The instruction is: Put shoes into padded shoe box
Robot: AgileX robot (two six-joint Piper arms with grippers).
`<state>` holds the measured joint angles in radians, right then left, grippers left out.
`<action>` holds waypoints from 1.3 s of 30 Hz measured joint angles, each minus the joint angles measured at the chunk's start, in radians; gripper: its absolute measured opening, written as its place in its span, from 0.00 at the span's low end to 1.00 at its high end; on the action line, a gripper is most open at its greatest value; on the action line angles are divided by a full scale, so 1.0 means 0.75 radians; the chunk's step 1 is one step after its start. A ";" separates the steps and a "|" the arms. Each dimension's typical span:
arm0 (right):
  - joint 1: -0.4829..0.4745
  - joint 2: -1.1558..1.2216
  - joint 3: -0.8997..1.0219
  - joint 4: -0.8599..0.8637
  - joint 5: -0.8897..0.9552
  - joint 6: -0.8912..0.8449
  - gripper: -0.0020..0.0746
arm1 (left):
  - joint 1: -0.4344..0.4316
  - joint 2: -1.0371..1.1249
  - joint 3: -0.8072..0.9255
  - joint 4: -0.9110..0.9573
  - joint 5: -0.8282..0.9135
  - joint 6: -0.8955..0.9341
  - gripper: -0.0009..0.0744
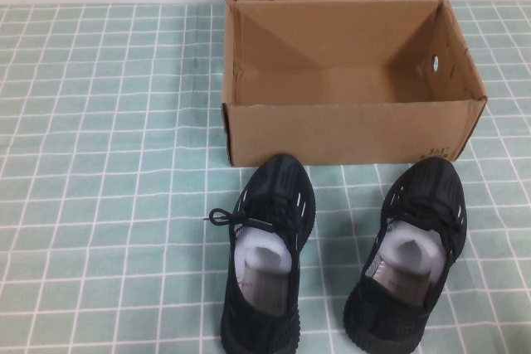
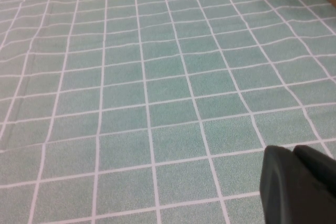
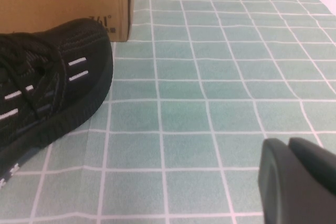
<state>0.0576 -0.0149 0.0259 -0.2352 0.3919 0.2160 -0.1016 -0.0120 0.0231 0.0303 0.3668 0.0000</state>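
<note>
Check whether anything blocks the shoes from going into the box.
Nothing visible does. Both shoes sit on the cloth just in front of the box, which is open on top and empty.

Very little of the robot shows. In the left wrist view the left claw [image 2: 300, 184] appears as a matte black, rounded moulded shape with a shallow groove dividing it into two lobes. In the right wrist view the right claw [image 3: 298, 179] looks much the same: dark charcoal plastic, smooth, with softly rounded edges and one seam between two parts. No cables, screws or markings can be made out on either.
</note>
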 joint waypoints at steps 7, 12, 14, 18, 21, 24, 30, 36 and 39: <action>0.000 0.000 0.000 -0.020 -0.051 0.000 0.02 | 0.000 0.000 0.000 0.000 0.000 0.000 0.01; 0.000 0.000 0.000 -0.020 -0.254 0.000 0.02 | 0.000 0.000 0.000 0.000 0.000 0.000 0.01; 0.000 0.000 0.000 -0.020 -0.436 0.000 0.02 | 0.000 0.000 0.000 0.000 0.000 0.000 0.01; 0.000 0.000 0.000 -0.020 -0.793 0.000 0.02 | 0.000 0.000 0.000 0.000 0.000 -0.009 0.01; 0.000 0.000 0.000 -0.017 -0.990 0.000 0.02 | 0.000 0.000 0.000 0.000 0.000 -0.009 0.01; 0.000 0.000 0.000 0.037 -1.091 0.002 0.02 | 0.000 0.000 0.000 0.000 0.000 -0.009 0.01; 0.000 0.000 -0.009 0.235 -1.396 0.039 0.02 | 0.000 0.000 0.000 0.000 0.000 -0.009 0.01; 0.000 0.000 -0.198 0.405 -1.582 0.114 0.02 | 0.000 0.000 0.000 0.000 0.000 -0.009 0.01; 0.000 0.000 -0.339 0.294 -1.528 0.127 0.02 | 0.000 0.000 0.000 0.000 0.000 -0.009 0.01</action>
<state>0.0576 -0.0149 -0.2285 -0.0148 -0.7542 0.3112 -0.1016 -0.0120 0.0231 0.0303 0.3668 -0.0068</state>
